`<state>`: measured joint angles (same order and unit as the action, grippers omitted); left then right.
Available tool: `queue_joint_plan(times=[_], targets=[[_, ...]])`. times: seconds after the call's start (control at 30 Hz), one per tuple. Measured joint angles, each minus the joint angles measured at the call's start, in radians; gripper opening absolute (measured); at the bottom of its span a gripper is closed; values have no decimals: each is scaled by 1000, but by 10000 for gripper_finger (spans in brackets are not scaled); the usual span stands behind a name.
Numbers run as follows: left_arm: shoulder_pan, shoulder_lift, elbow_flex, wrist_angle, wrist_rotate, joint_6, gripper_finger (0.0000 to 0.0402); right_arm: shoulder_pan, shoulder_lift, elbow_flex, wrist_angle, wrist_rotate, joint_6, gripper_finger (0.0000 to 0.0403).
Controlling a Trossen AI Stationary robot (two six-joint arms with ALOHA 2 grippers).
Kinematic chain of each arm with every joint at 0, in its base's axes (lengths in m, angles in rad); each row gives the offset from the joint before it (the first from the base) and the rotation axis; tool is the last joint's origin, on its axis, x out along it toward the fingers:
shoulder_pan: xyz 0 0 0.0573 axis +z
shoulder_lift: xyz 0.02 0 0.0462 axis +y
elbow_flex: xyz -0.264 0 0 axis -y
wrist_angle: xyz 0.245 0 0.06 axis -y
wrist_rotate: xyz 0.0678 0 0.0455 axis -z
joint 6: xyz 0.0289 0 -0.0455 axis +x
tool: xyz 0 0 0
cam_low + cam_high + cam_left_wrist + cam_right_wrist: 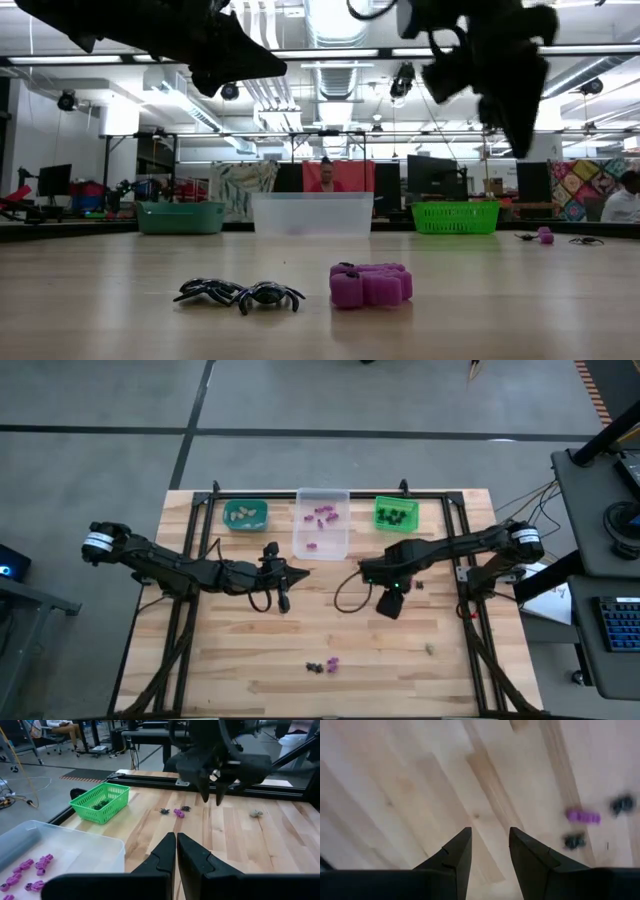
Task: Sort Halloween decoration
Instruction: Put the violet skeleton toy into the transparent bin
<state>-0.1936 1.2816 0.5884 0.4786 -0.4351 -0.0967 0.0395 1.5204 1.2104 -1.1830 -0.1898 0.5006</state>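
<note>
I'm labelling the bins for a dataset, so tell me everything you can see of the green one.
The green basket is a small, bright green rectangular bin of what looks like plastic mesh, with latticed walls and a solid rim. It stands upright at the table's far edge, to the right of the clear bin and apart from it. Several small black trinkets lie inside. Nothing else touches it, and neither hand is near.
</note>
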Motion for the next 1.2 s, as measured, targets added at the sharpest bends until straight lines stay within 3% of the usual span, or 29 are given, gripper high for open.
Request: queue_joint_plan(times=[0.17,0.53,1.2], targets=[[0,0,0,0,0,-3,0,-4,-2,-87,0,17,83,123],[-3,0,-2,-1,0,-6,0,-130,-7,-283,43,239,272,123],[-3,127,49,19,0,11,0,-134,-41,-395,261,302,520,123]])
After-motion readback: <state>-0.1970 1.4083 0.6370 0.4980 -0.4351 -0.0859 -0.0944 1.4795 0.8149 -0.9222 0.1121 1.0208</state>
